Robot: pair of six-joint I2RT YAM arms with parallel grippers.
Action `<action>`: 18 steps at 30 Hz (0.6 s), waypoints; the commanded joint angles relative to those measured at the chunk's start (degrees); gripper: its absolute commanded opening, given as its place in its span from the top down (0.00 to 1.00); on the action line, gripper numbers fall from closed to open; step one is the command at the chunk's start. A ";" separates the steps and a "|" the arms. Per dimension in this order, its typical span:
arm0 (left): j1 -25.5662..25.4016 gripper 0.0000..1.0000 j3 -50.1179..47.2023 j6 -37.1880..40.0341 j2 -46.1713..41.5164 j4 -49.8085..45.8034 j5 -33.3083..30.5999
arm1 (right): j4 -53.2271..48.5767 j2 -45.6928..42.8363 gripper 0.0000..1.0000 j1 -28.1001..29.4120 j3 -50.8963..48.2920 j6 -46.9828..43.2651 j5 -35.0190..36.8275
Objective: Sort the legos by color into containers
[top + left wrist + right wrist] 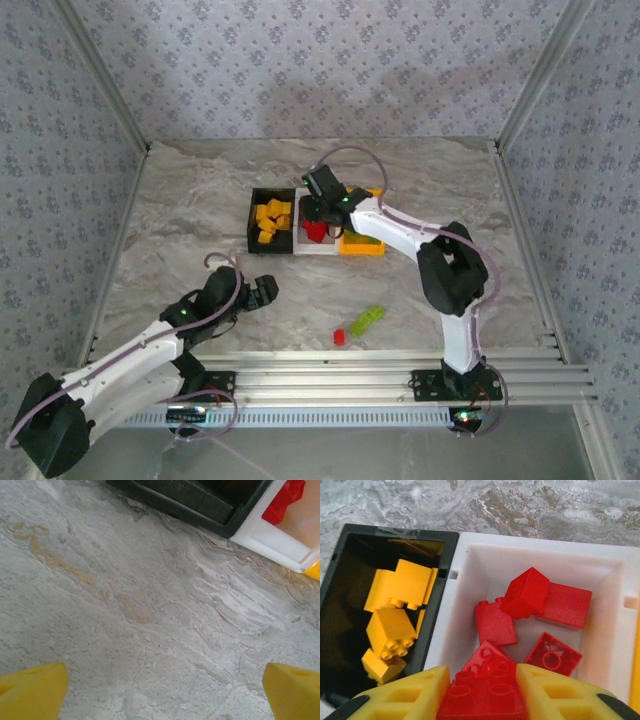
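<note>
My right gripper (pixel 482 692) is opening around a red lego (pixel 485 700) and hangs over the white bin (pixel 535 545), where several red legos (pixel 495 622) lie. The black bin (pixel 395 532) to its left holds yellow-orange legos (pixel 402 587). From above, the right gripper (pixel 320 205) sits over the white bin (pixel 316 251), between the black bin (pixel 251 222) and the orange bin (pixel 362 248). A lime green lego (pixel 367 319) and a red lego (pixel 339 337) lie loose near the front. My left gripper (pixel 262 292) is open over bare table, nothing between its fingers (pixel 32 690).
The left wrist view shows the black bin's corner (pixel 190 500), the white bin's corner (pixel 270 537) with a red lego (pixel 282 502) inside, and a sliver of the orange bin (pixel 315 570). Aluminium rails (pixel 380 365) run along the near edge. Patterned walls enclose the marble table.
</note>
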 commanded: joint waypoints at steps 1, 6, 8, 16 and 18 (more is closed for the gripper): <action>-0.91 0.01 2.57 1.55 1.22 1.79 1.29 | -3.28 1.37 0.53 -1.04 4.24 -0.63 -0.97; -1.86 0.01 3.84 2.48 3.48 2.41 1.63 | -1.11 -0.81 0.28 -2.05 3.07 -1.85 -1.91; -2.30 0.01 4.42 2.81 4.22 2.56 2.01 | -0.55 -4.12 0.27 -1.83 0.14 -1.54 -1.09; -4.44 0.00 6.33 3.60 7.68 4.14 2.66 | -2.28 -24.68 0.27 1.27 -20.95 9.15 3.06; -4.54 0.01 6.62 3.56 8.70 4.17 2.76 | -4.34 -31.14 0.27 3.57 -29.53 13.54 7.09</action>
